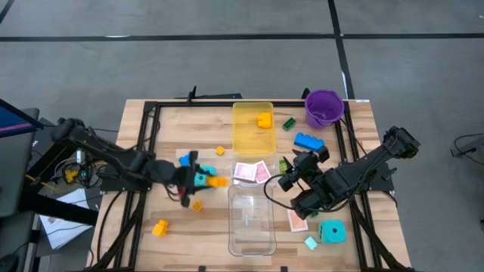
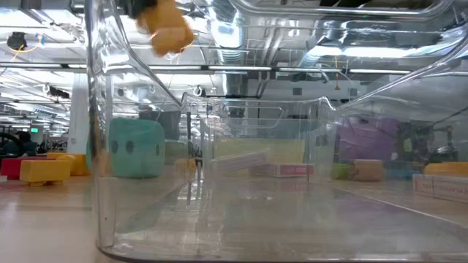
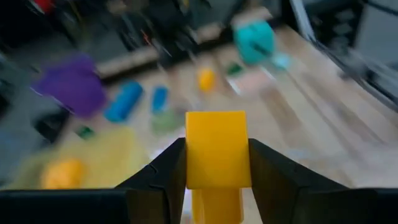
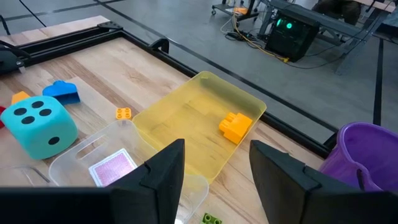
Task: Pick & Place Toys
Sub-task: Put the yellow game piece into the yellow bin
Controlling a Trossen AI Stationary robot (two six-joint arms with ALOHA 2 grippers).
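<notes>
My left gripper [image 1: 210, 180] comes in from the table's left and is shut on a yellow-orange brick [image 1: 218, 181], held in the air just left of the clear tray [image 1: 252, 221]. In the low view the brick [image 2: 167, 29] shows high above the tray's wall. A cyan die [image 1: 200, 179] and a blue piece [image 1: 185, 159] lie under that arm. My right gripper [image 4: 214, 180] stands open with nothing between its fingers, just right of the pink cards [image 1: 252, 172] at the tray's far end. One orange brick [image 1: 264, 119] lies in the yellow tray [image 1: 243, 136]. My left gripper pinches the brick's two opposite side faces [image 3: 194, 155] between its two fingers [image 3: 166, 171]. The fingers reach in from the table's left, slanting a little downward. The brick sticks out past the fingertips and is lifted clear of the table.
A purple bucket [image 1: 324, 107] stands at the far right. A blue brick [image 1: 308, 140] and a green brick [image 1: 289, 123] lie near it. A larger cyan die [image 1: 331, 230], a small one [image 1: 311, 242] and a card [image 1: 297, 221] lie right of the clear tray. Yellow bricks [image 1: 160, 227] lie at the left.
</notes>
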